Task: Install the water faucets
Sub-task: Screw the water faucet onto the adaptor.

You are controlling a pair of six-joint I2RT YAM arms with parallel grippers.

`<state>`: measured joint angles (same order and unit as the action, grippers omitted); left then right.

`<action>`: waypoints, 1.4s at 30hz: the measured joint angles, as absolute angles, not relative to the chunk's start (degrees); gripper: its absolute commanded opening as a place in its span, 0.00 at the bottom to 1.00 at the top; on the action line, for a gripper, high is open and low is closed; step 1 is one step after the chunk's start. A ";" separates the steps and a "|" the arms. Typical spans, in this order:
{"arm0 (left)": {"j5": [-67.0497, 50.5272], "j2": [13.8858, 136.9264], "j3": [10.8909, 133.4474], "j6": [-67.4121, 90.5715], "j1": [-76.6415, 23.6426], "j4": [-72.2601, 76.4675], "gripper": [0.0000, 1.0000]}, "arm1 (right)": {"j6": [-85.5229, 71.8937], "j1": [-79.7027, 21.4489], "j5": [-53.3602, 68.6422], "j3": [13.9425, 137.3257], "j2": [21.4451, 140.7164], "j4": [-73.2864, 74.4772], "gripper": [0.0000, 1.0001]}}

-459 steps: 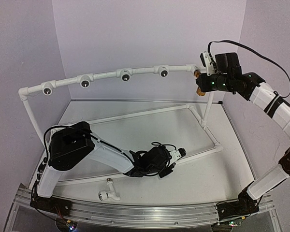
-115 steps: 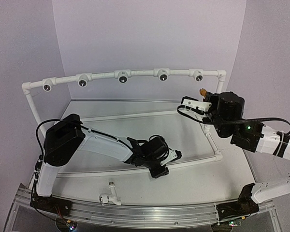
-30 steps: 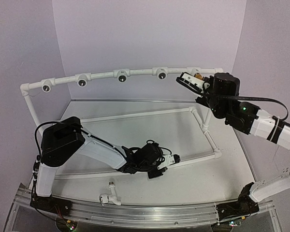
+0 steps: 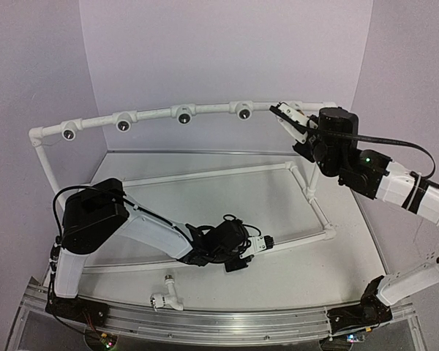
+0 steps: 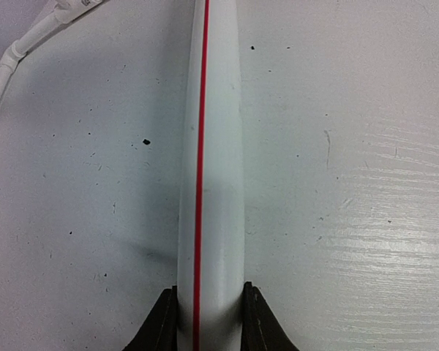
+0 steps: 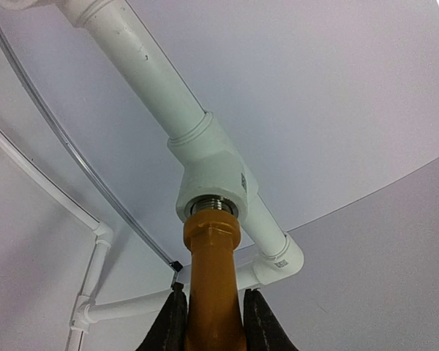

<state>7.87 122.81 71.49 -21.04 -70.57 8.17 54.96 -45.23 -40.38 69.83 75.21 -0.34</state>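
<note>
Up at the end socket [image 6: 211,199], our right fingers [image 6: 173,322] grip the orange tap [image 6: 213,281]; we must keep it straight while turning. Our left fingers [image 5: 162,327] grip the bottom pipe [image 5: 208,183]. The white tap [image 4: 166,294] lies on the desk [image 4: 314,270].

The left arm [image 4: 143,227] lay low, its forearm stretched rightward from the near-left base, with the wrist held low. The left gripper [image 4: 267,240] pointed right, its 2 fingers [image 5: 163,325] closed tight on a white pipe [image 5: 212,146]. The right arm [image 4: 395,186] rose from the near-right base, bent at the elbow and reached back toward the left, wrist high. The right gripper [image 4: 285,113] pointed up and left, its 2 fingers [image 6: 172,322] clamped on the yellow-orange faucet [image 6: 212,292].
</note>
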 measured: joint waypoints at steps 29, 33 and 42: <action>9.26 122.97 71.50 -21.18 -70.77 8.35 0.00 | 37.21 -45.52 -39.41 74.56 77.45 4.66 0.00; 9.40 122.98 71.50 -21.21 -70.78 8.44 0.00 | 34.55 -45.52 -39.12 75.32 77.75 5.38 0.00; 9.73 123.04 71.50 -21.26 -70.89 8.50 0.00 | 29.82 -45.47 -38.85 75.42 77.84 5.65 0.00</action>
<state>9.73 123.04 71.50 -21.26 -70.89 8.50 29.82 -45.47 -38.85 75.42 77.84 5.65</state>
